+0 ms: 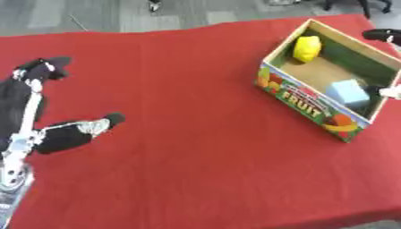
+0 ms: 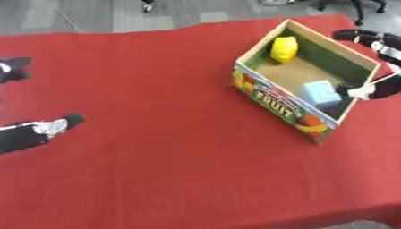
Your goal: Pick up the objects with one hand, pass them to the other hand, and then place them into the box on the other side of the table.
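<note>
Right hand (image 2: 376,67) is hovering at the box's far-right wall, fingers spread, gripping nothing. You're keeping left hand (image 1: 47,107) open over the red table (image 1: 196,134) at left. Box (image 2: 274,105) is sitting far right, holding a yellow object (image 2: 283,49) and a pale blue block (image 2: 319,93).

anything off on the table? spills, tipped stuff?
Nothing stands out. The fruit box sits upright on the red cloth, at an angle to the table edge, with the yellow object and pale blue block inside. No spill or damage shows.
</note>
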Motion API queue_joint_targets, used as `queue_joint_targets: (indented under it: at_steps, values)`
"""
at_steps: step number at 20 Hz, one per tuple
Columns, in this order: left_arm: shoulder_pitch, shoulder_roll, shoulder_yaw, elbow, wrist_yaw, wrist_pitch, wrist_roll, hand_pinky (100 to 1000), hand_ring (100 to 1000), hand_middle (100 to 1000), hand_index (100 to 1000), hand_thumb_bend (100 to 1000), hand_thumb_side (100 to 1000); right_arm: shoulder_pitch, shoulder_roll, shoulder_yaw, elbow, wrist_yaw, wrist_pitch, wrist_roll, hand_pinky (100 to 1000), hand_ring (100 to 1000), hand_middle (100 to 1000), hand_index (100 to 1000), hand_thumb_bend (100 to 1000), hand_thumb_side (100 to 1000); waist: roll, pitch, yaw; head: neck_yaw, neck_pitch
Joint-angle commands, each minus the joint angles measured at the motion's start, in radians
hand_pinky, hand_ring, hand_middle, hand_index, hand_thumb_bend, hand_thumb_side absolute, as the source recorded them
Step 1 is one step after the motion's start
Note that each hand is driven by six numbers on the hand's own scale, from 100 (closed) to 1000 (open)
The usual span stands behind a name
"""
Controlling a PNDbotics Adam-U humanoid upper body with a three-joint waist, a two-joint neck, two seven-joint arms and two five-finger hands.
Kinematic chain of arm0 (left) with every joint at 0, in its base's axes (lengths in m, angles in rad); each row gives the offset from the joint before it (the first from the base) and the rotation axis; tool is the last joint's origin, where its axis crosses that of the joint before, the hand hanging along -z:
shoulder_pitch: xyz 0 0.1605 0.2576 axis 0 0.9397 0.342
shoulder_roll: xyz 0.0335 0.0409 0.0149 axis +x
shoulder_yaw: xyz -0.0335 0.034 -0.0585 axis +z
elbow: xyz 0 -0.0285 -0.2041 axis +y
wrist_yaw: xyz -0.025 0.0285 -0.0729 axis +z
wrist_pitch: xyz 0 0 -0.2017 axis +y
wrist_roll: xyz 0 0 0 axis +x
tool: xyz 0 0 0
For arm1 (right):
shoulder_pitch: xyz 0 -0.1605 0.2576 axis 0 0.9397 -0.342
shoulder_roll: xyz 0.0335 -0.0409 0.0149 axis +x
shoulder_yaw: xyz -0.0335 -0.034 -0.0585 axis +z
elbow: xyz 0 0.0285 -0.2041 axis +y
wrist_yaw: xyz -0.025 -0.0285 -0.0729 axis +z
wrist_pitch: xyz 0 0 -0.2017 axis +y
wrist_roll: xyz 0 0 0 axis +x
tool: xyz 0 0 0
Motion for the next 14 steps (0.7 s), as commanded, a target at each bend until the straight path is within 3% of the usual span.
queue_joint_targets:
  at_steps: [1,6,7,8,9,11,14]
  values:
    - [-0.013,0.011,0.013,-0.012,-0.002,-0.003,0.004,743,677,615,843,838,561,-0.014,-0.052,-0.001,-0.006,0.013,0.008,-0.025,1000,1000,1000,1000,305,444,-0.002,-0.012,0.000,-0.003,-0.002]
    - [-0.014,0.011,0.013,-0.012,-0.003,-0.005,0.003,743,677,615,843,838,561,-0.011,-0.054,0.004,-0.012,-0.034,0.013,-0.005,1000,1000,1000,1000,235,327,-0.002,-0.013,0.000,-0.003,-0.004]
    - [-0.014,0.012,0.013,-0.012,-0.002,-0.005,0.003,743,677,615,843,838,561,-0.011,-0.054,0.005,-0.014,-0.050,0.016,0.003,1000,1000,1000,1000,167,233,-0.002,-0.014,-0.001,-0.003,-0.004]
    - [-0.014,0.012,0.013,-0.012,-0.002,-0.005,0.003,743,676,615,843,838,562,-0.010,-0.053,0.004,-0.016,-0.070,0.021,0.010,1000,1000,1000,1000,121,214,-0.002,-0.014,-0.001,-0.003,-0.004]
    - [-0.014,0.012,0.014,-0.012,-0.002,-0.006,0.003,743,674,614,842,836,564,-0.010,-0.051,0.001,-0.019,-0.098,0.032,0.013,1000,1000,1000,1000,100,114,-0.002,-0.015,-0.001,-0.003,-0.004]
    - [-0.013,0.012,0.015,-0.011,-0.002,-0.006,0.002,744,674,614,841,837,565,-0.010,-0.045,-0.004,-0.034,-0.177,0.057,0.005,1000,1000,1000,1000,100,101,-0.002,-0.015,-0.002,-0.003,-0.004]
    - [-0.010,0.013,0.017,-0.010,-0.004,-0.006,0.001,744,675,614,839,836,566,-0.009,-0.038,-0.013,-0.070,-0.345,0.088,-0.023,1000,1000,1000,1000,100,185,-0.001,-0.017,-0.002,0.004,-0.002]
